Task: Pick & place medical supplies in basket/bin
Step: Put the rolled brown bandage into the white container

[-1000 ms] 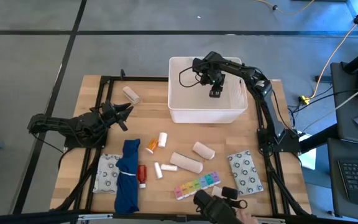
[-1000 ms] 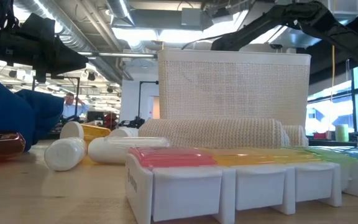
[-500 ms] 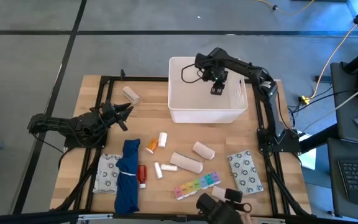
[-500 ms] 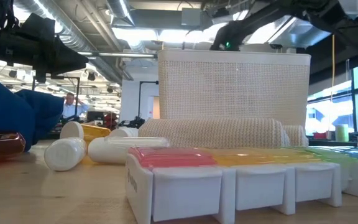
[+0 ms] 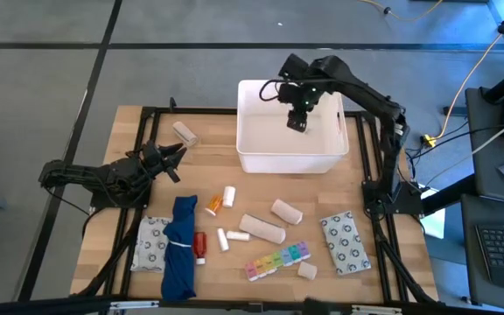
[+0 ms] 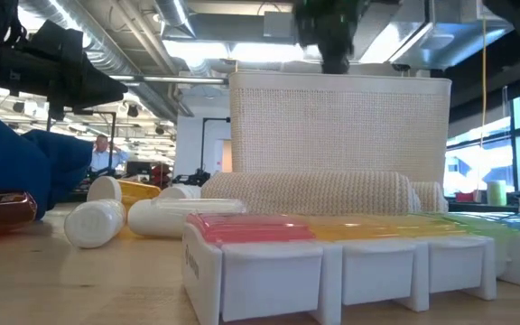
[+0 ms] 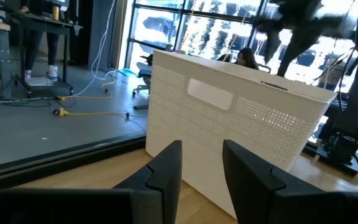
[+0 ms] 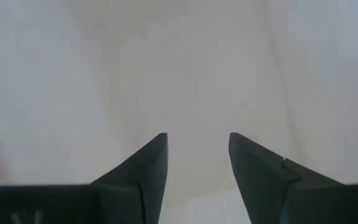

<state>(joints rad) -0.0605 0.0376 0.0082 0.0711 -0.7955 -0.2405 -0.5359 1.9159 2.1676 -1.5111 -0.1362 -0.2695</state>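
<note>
right end effector (image 5: 297,122) hangs over the white bin (image 5: 250,159), fingers apart with nothing between them; its wrist view shows only pale bin interior past the tips. Reads as the spot where an item gets dropped in, well above the floor so it clears the tall walls. Can't see anything lying inside the bin from above

left end effector (image 5: 173,163) waits raised at the worktop's left side, fingers apart and empty, pointed at the bin's short wall (image 7: 241,118)

Supplies sit in a loose cluster on the near half of the worktop (image 5: 392,271), spread out so each has room for a grasp:
- long gauze roll (image 5: 262,228) lies flat, long axis running left-right, slightly tilted
- shorter gauze roll (image 5: 286,211) just beside it, axis diagonal
- rainbow pill organizer (image 5: 276,261) flat, long axis left-right, right end tilted toward the bin
- red tube (image 5: 199,246) axis running near-to-far, touching the blue cloth bundle (image 5: 178,247)
- orange pill bottle (image 5: 213,206) and white pill bottle (image 5: 228,196) on their sides, near each other
- patterned packets, left one (image 5: 151,244) and right one (image 5: 345,241), flat
- lone gauze roll (image 5: 185,134) far left of the bin, axis diagonal

Judgement: most of the task remains; the shorter roll is nearest the right arm's return path
</note>
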